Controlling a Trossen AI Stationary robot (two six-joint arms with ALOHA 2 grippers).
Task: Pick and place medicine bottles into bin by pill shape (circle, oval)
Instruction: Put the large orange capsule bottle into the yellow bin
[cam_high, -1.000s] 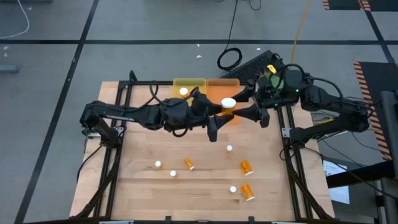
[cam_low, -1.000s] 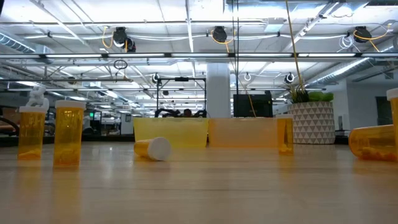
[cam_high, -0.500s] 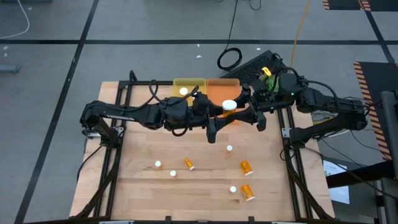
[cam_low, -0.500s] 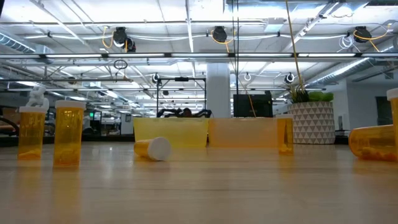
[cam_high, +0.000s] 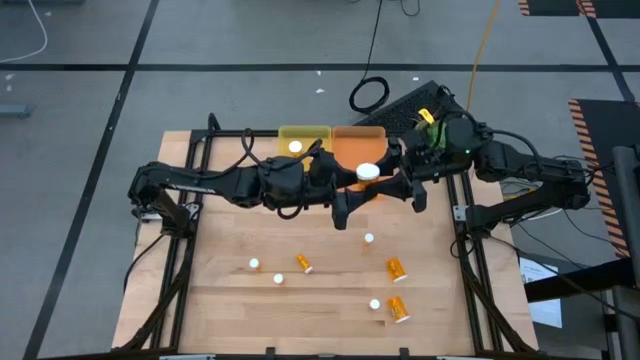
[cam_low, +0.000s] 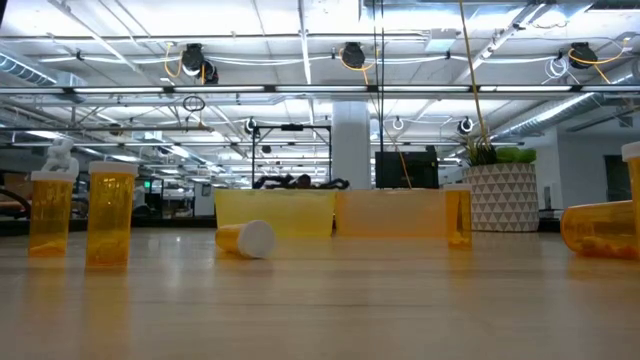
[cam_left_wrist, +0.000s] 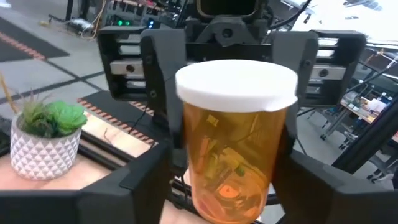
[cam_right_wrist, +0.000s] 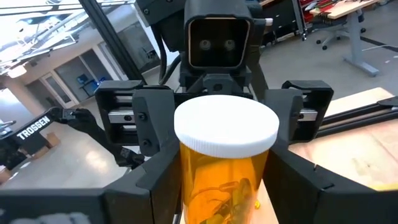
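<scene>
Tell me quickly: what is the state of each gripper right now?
Left gripper: opening around a medicine bottle, held above the orange bin.
Right gripper: closed on the same bottle.

Grey floor, ceiling strip lights, potted plant

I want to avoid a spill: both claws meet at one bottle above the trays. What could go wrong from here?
1. The translucent orange pill bottle with a white cap hangs between the right claw and the left claw; a badly timed release could drop it.
2. It is above the orange translucent plastic tray, so a fall might land it there, whatever its pill shape.
</scene>
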